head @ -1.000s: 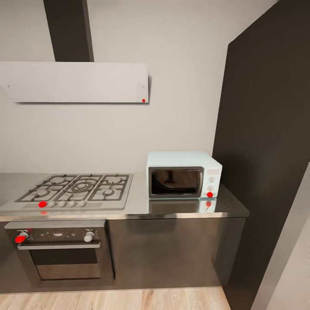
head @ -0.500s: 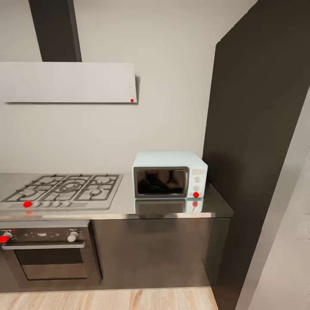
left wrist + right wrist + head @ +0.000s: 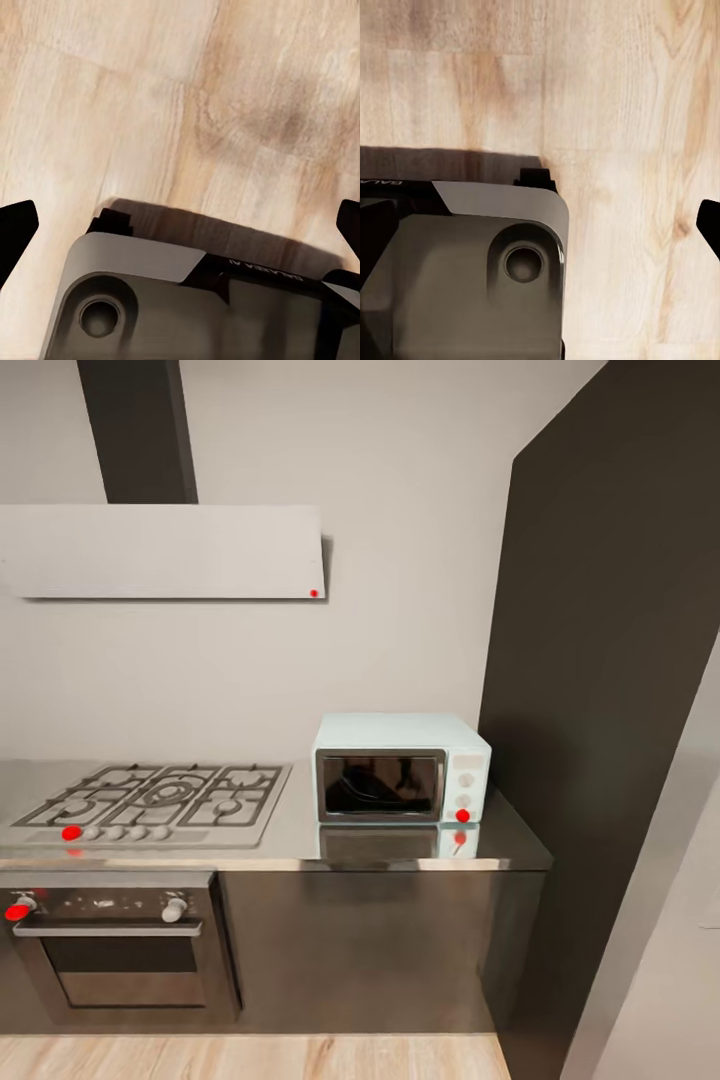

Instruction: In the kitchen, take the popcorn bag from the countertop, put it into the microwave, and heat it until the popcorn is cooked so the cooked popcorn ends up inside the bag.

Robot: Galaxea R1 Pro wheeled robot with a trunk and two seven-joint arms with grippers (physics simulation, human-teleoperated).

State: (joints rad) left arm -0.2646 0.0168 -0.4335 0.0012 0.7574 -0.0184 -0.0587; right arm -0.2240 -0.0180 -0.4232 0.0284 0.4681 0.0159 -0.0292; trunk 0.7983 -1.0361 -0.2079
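The pale mint-blue microwave (image 3: 400,768) stands at the right end of the grey countertop (image 3: 300,842), with its dark glass door shut. The popcorn bag is out of view. My left gripper (image 3: 180,225) hangs open over the wooden floor, its black fingertips (image 3: 15,229) spread to the picture's edges. My right gripper (image 3: 540,225) is open too, one fingertip (image 3: 709,223) showing at each side edge. Nothing sits between either pair of fingers.
A steel gas hob (image 3: 160,800) lies left of the microwave, with a black oven (image 3: 110,945) below it and a flat white hood (image 3: 160,550) above. A tall dark cabinet (image 3: 610,710) closes off the right side. My own grey base (image 3: 187,307) is under both wrists.
The whole head view has shifted: the scene slid left, then slightly back right, so the camera moved. The microwave and the hob stay as they were.
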